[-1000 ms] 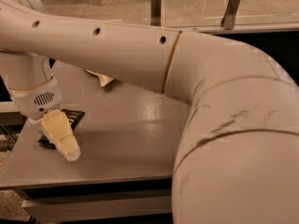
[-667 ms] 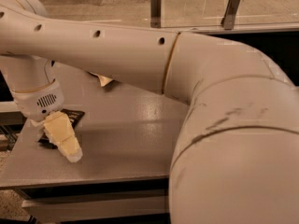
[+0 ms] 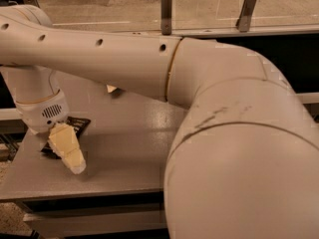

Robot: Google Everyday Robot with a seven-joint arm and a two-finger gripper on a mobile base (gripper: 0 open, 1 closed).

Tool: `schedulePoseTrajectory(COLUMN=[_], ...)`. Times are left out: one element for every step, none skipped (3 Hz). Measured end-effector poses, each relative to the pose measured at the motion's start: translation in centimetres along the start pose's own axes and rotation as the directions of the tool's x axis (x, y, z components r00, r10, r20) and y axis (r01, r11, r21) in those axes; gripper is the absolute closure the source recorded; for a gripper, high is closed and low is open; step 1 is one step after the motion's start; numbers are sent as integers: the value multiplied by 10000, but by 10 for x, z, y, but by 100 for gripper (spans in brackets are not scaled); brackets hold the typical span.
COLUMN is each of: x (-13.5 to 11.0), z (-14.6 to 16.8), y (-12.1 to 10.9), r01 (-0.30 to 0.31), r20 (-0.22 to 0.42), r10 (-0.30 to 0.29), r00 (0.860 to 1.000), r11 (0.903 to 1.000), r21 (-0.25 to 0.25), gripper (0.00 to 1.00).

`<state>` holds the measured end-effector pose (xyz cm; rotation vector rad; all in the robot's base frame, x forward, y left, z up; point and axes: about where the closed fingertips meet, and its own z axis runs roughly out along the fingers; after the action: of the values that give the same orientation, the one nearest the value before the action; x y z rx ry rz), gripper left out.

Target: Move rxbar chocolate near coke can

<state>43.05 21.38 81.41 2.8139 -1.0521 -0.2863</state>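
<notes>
Gripper low near the table's left edge
It partly hides the dark rxbar chocolate lying flat there.

matt plastic end effector over rxbar chocolate, smooth table

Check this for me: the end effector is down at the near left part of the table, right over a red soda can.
Not a can. In the camera view the end effector is down at the near left part of the table, right over a dark flat snack bar.
</notes>
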Motion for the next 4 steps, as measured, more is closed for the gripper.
schedulePoseTrajectory(x=[0, -1, -2, -3], z=[-3, -7, -12, -19], y=[0, 1, 2, 4], r01=[2, 3, 4, 5], r20=[-1, -2, -3, -4], r10=[-2, -3, -4, -5], r00=[10000, 10000, 10000, 10000], r11=[10000, 10000, 10000, 10000], r21=[-1, 1, 3, 5], gripper=[39, 62, 86, 100])
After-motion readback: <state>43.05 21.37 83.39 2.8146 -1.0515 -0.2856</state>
